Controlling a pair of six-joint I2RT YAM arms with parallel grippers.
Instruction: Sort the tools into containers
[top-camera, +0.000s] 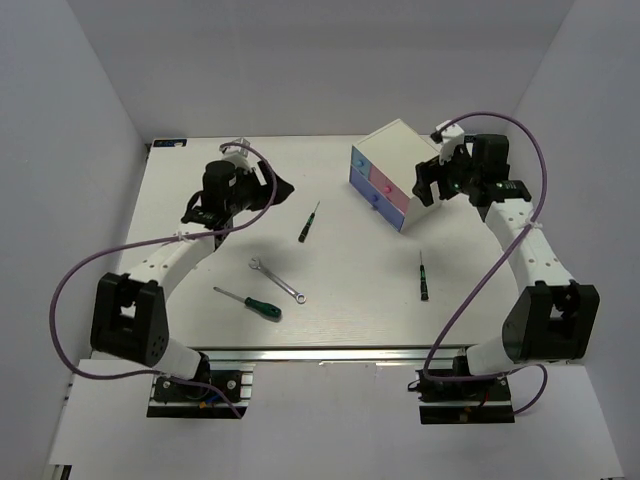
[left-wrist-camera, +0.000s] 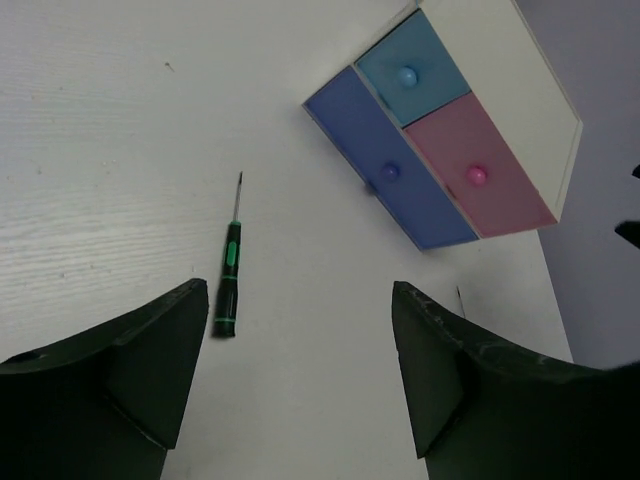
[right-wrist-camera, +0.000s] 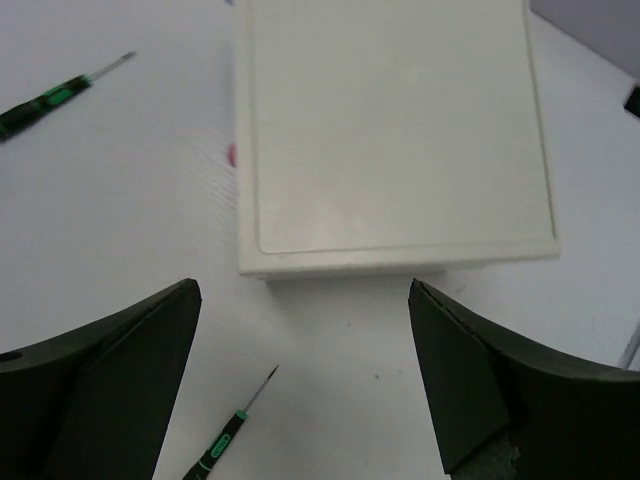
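Both grippers, left (left-wrist-camera: 300, 380) and right (right-wrist-camera: 305, 385), spread wide, holding nothing. Mini screwdriver (left-wrist-camera: 227, 283) lies just ahead of left fingers; cabinet (right-wrist-camera: 390, 130) with shut drawers (left-wrist-camera: 440, 150) ahead of right. Sorting not begun. Likely next: open a drawer, pick the screwdriver.

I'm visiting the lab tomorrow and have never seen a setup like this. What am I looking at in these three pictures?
Two robot arms are bolted at the near edge of a white table. The overhead camera shows both; the other two pictures come from cameras on each wrist, with dark fingers at the bottom. The left gripper and right gripper are both open, holding nothing. On the table lie a silver wrench, a green-handled screwdriver and two thin dark mini screwdrivers. The small white cabinet has closed blue and pink drawers.
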